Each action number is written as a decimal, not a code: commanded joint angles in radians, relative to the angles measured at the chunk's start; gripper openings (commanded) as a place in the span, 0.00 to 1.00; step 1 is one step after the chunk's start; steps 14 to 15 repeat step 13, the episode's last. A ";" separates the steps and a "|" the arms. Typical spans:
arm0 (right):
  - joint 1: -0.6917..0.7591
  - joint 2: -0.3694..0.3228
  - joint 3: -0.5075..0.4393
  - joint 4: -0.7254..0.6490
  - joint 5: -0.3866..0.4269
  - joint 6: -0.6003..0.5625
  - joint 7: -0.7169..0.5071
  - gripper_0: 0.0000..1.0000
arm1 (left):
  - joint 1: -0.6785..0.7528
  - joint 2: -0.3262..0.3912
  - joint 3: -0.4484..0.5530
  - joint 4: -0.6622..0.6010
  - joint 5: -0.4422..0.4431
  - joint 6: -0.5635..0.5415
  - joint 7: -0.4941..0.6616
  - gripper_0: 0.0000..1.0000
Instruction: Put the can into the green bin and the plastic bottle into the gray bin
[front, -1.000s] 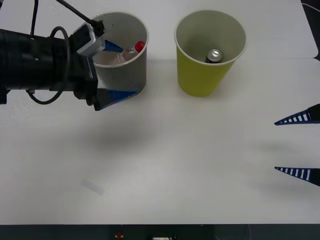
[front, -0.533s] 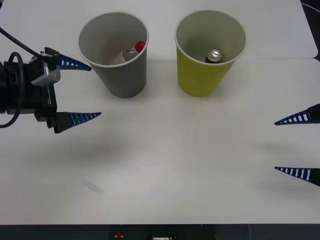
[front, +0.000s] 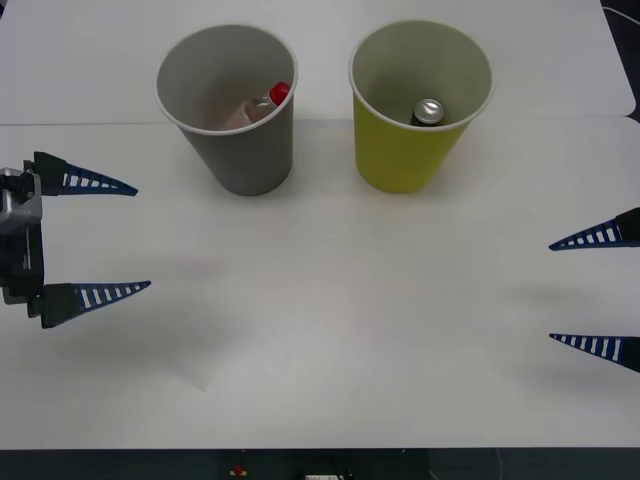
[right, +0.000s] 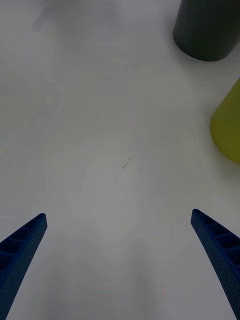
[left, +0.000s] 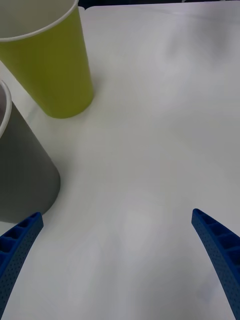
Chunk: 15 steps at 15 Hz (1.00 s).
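Gray bin (front: 228, 105) held the plastic bottle (front: 258, 106), the green bin (front: 419, 100) beside it held the can (front: 427, 111), while the left gripper (front: 108, 238) and right gripper (front: 592, 292) hovered spread wide, empty, at the table's (front: 330, 330) opposite edges.

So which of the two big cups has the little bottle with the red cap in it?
The gray bin, the one on the robot's left; the plastic bottle lies inside. The yellow-green bin holds the can.
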 joint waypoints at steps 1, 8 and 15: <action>0.000 0.000 0.000 0.000 0.000 0.000 0.000 1.00 | 0.011 0.003 0.029 0.024 0.033 -0.060 -0.023 1.00; 0.000 0.000 0.000 0.000 0.000 0.000 0.000 1.00 | 0.047 0.060 0.029 0.042 0.085 -0.050 -0.058 1.00; 0.000 0.000 0.000 0.000 0.000 0.000 0.000 1.00 | 0.047 0.060 0.029 0.042 0.082 -0.050 -0.066 1.00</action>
